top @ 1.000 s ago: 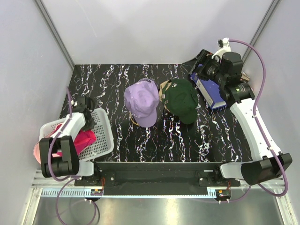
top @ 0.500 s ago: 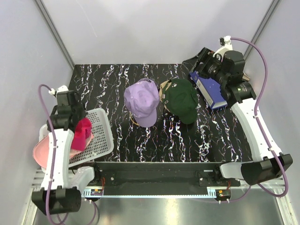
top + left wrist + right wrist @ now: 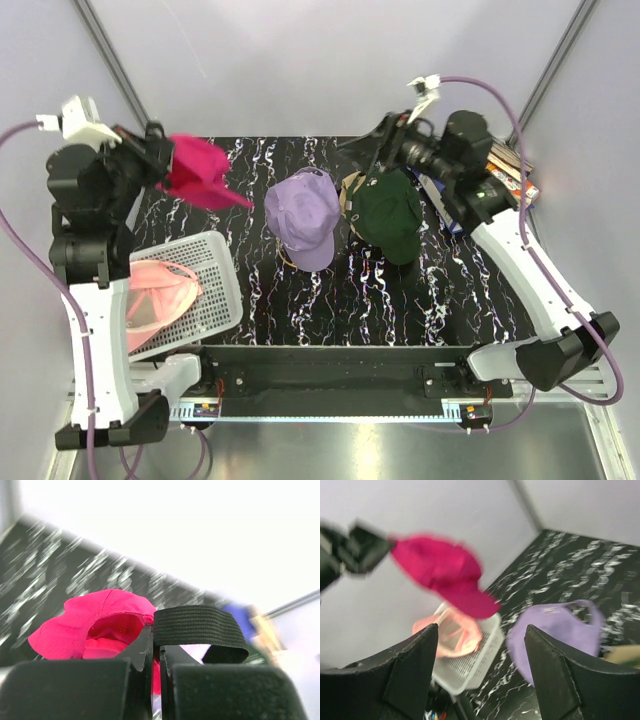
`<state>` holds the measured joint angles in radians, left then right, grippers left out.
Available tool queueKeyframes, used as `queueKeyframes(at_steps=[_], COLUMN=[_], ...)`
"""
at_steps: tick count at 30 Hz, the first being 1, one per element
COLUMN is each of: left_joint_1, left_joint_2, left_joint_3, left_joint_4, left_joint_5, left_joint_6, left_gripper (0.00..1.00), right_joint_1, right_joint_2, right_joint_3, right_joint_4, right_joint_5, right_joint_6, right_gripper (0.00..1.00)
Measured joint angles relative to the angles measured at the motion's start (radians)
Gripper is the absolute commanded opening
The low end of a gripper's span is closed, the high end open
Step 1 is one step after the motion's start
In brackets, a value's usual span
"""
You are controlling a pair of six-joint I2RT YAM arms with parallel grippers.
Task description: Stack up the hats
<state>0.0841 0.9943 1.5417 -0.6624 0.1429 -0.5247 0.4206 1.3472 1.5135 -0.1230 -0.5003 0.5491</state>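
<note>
Hanging aloft, well left of the lavender hat: magenta hat, clamped in the left gripper. Right gripper: jaws apart, nothing held. Advised: magenta hat to be lowered crown-up over the lavender hat, brims aligned, and released only once seated.

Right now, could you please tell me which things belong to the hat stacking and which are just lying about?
Part of the job:
magenta cap, gripped by the left end effector
lavender cap
dark green cap
tan cap, peeking from under the green one
light pink cap

Just lying about:
white mesh basket, holding the pink cap
blue box
</note>
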Motion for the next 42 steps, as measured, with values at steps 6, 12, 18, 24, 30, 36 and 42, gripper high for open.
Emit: queueKeyframes(at_steps=[6, 12, 18, 24, 30, 36, 42], left_joint_1=[-0.190, -0.373, -0.531, -0.609, -0.623, -0.627, -0.632], left_joint_2=[0.158, 0.253, 0.356, 0.439, 0.439, 0.439, 0.439], left_joint_3=[0.227, 0.264, 0.322, 0.428, 0.436, 0.436, 0.436], left_joint_4=[0.130, 0.230, 0.311, 0.378, 0.413, 0.426, 0.426], left_joint_5=[-0.011, -0.108, -0.189, -0.177, -0.171, -0.170, -0.149], left_joint_6=[-0.118, -0.254, -0.329, -0.391, -0.423, -0.443, -0.453], left_gripper=[0.00, 0.00, 0.00, 0.00, 0.00, 0.00, 0.00], right_joint_1=[0.158, 0.254, 0.293, 0.296, 0.298, 0.298, 0.299], right_joint_2=[0.018, 0.010, -0.014, -0.055, -0.108, -0.134, -0.134], right_joint_3=[-0.006, -0.078, -0.212, -0.335, -0.413, -0.426, -0.426], right_joint_4=[0.037, 0.087, 0.146, 0.232, 0.304, 0.402, 0.453], right_joint_5=[-0.049, 0.000, 0.091, 0.223, 0.391, 0.491, 0.551], right_joint_6=[-0.138, -0.317, -0.403, -0.458, -0.504, -0.549, -0.580], right_gripper=[0.79, 0.80, 0.80, 0.81, 0.84, 0.84, 0.86])
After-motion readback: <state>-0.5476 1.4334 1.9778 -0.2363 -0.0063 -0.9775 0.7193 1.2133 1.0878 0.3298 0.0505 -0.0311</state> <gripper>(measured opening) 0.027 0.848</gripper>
